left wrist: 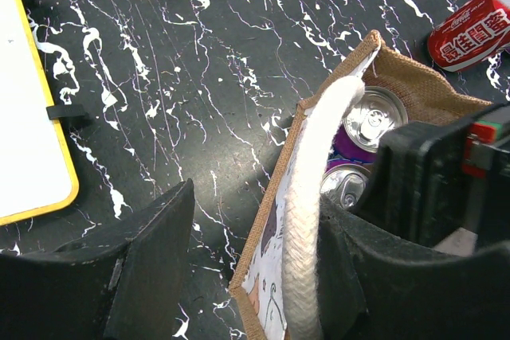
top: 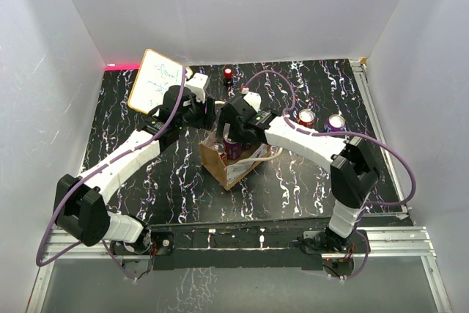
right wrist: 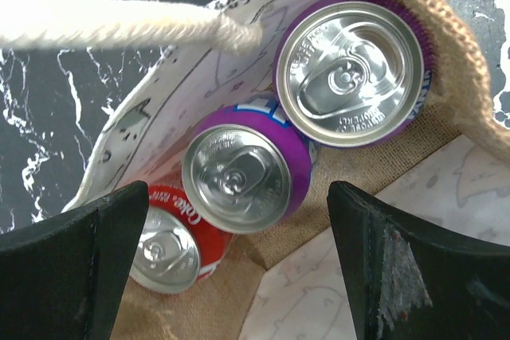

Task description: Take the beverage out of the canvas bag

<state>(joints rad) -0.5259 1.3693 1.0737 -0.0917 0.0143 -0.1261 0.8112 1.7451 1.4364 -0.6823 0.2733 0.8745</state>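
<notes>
From above, the left arm (top: 135, 153) and right arm (top: 311, 141) cover most of the mouth of the canvas bag (top: 234, 170). In the left wrist view, the red can (left wrist: 468, 33) at two o'clock and the whiteboard (left wrist: 28, 117) at nine run off the edge.

You see a rough woven cloth bag (right wrist: 460, 41) with a twisted rope handle (right wrist: 119, 25), shiny metal can tops (right wrist: 351, 73), and a smooth marbled table (left wrist: 199, 77).

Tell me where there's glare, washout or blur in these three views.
Top external: the white walls look washed out, with a red glow in the back left corner. Left wrist: the whiteboard is nearly blown out. Right wrist: sharp, with glare on the lid of the upper purple can.
</notes>
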